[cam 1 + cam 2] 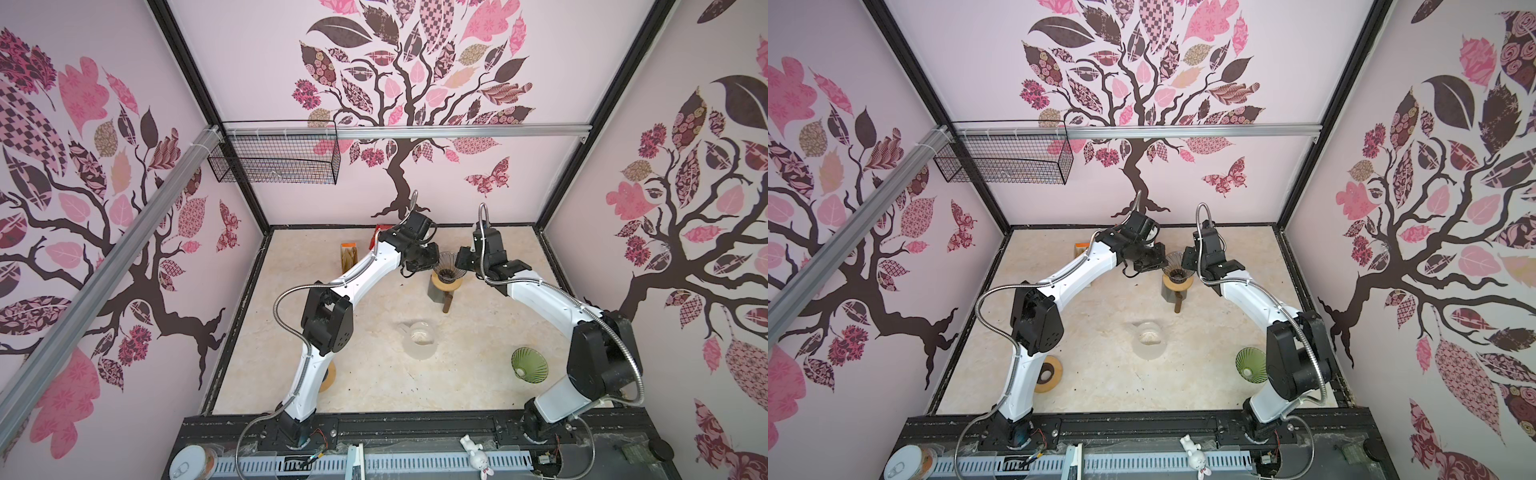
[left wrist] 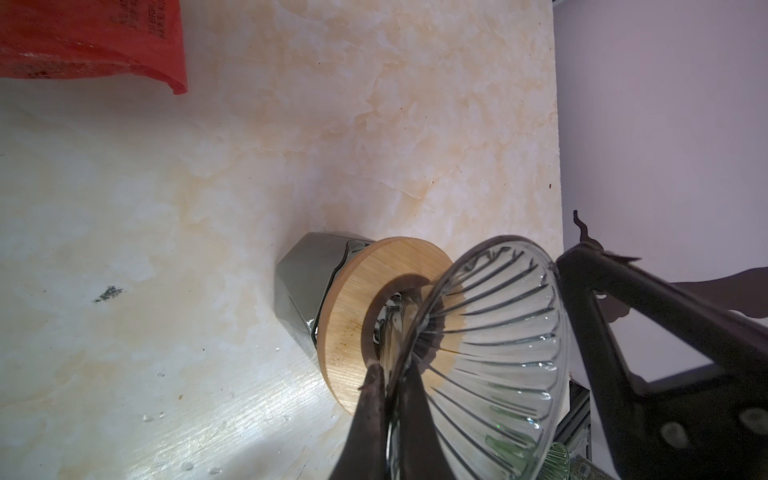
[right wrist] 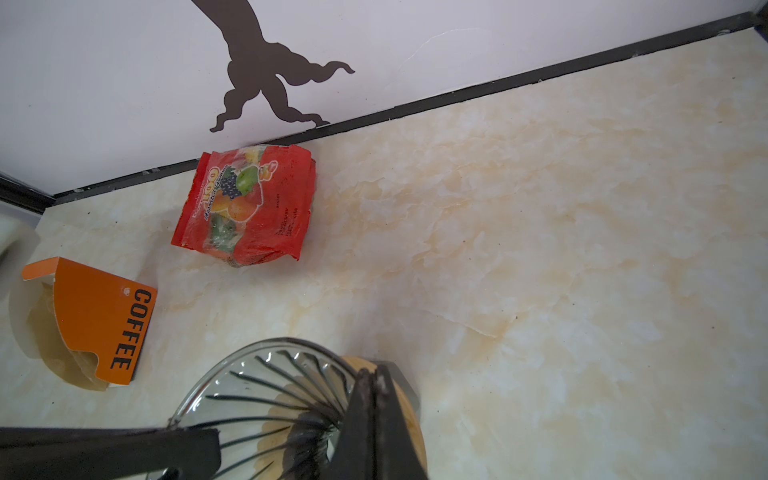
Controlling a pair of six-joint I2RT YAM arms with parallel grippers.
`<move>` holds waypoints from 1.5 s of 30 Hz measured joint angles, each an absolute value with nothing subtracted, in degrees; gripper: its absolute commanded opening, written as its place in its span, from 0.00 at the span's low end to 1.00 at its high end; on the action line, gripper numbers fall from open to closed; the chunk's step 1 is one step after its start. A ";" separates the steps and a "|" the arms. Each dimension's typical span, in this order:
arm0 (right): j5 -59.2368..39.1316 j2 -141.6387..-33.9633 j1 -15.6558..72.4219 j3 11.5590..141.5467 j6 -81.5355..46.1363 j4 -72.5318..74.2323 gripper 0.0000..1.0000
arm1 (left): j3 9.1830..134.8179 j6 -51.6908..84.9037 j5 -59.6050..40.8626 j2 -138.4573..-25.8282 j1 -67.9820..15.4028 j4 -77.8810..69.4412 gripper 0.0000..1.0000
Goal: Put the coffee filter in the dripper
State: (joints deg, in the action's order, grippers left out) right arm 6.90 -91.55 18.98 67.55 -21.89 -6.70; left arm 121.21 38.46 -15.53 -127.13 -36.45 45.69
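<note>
A clear ribbed glass dripper (image 1: 446, 266) (image 1: 1177, 266) stands on a wooden ring (image 2: 353, 316) over a grey cup (image 2: 303, 282), near the back middle of the table. My left gripper (image 2: 388, 374) (image 1: 435, 261) is shut on the dripper's wall, one finger inside and one outside. Opposite it, my right gripper (image 3: 372, 378) (image 1: 459, 261) is shut on the dripper's rim (image 3: 266, 395). Brown paper coffee filters (image 3: 45, 332) sit in an orange box (image 3: 104, 316) marked COFFEE, left of the dripper at the back (image 1: 348, 254). Inside, the dripper holds no paper.
A red snack bag (image 3: 249, 203) (image 1: 380, 230) lies by the back wall. Nearer the front stand a clear glass pitcher (image 1: 419, 338), a green dripper (image 1: 528, 365) and a wooden ring (image 1: 1048, 374). A brown handle (image 1: 448, 302) sticks out below the grey cup.
</note>
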 measured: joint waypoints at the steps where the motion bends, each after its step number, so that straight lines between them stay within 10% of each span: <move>1: 6.92 -91.53 18.98 67.35 -21.93 -6.39 0.00 | 120.92 38.44 -15.51 -127.09 -36.42 45.30 0.00; 45: 6.09 -88.95 18.61 63.02 -24.03 -3.55 0.05 | 115.87 36.71 -11.00 -124.92 -37.56 40.16 0.00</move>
State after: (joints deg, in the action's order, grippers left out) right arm 6.09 -88.95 18.61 63.02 -24.03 -3.55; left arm 115.87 36.71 -11.00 -124.92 -37.56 40.16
